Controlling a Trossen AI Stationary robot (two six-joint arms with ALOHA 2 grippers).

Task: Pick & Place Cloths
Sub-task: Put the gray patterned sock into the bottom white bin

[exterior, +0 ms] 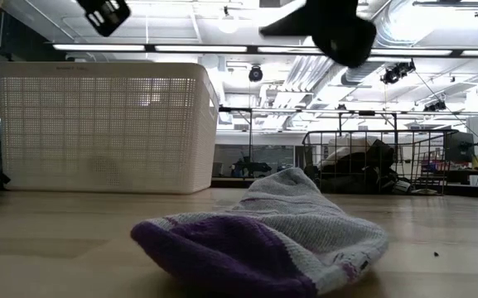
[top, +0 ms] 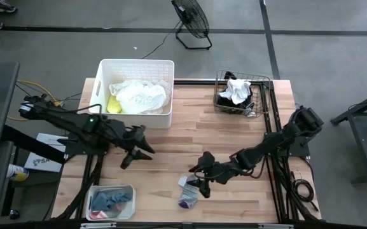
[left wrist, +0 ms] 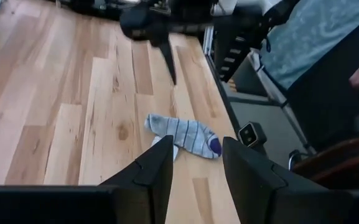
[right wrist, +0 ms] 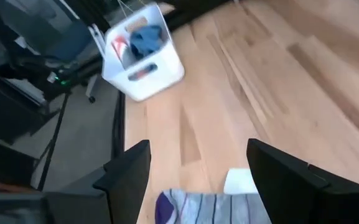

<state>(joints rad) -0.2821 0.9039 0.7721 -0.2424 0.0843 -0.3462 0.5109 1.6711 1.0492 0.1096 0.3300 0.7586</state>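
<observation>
A grey striped sock with a purple toe (top: pixel 187 193) is seen lying flat on the wooden table (top: pixel 234 133) near its front edge, with a small white piece (left wrist: pixel 168 148) just beside it. The right gripper (top: pixel 198 176) is held just above the sock with its fingers spread and nothing between them; in the right wrist view the sock (right wrist: pixel 198 208) is framed between the two open fingers (right wrist: pixel 126 174). The left gripper (top: pixel 138 151) is positioned over bare wood left of centre, its fingers also spread and empty. White and neon yellow cloths (top: pixel 135 97) are held in the large white bin (top: pixel 168 95), blue and grey ones (top: pixel 112 201) in the small white bin (top: pixel 131 191), and white and black ones (top: pixel 236 91) in the wire basket (top: pixel 263 81).
</observation>
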